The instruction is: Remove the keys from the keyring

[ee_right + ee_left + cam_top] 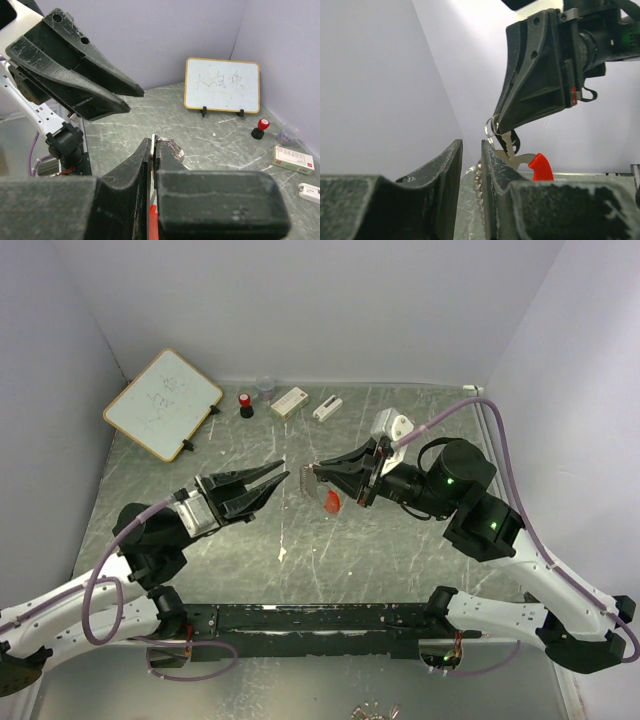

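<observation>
above the table (pixel 400 560), right gripper (pixel 318 472) pinching keyring (pixel 540 167), left gripper (pixel 284 471) seemingly empty

The left gripper (pixel 471 149) fills the bottom of the view, its dark jaws standing a narrow gap apart, with a strip of grey-green bench (pixel 466 215) showing between them. Above it the right gripper (pixel 501 121) points down, jaws closed on the keyring (pixel 519 158). A silvery loop shows at their tips and the red clip hangs just below.
</observation>
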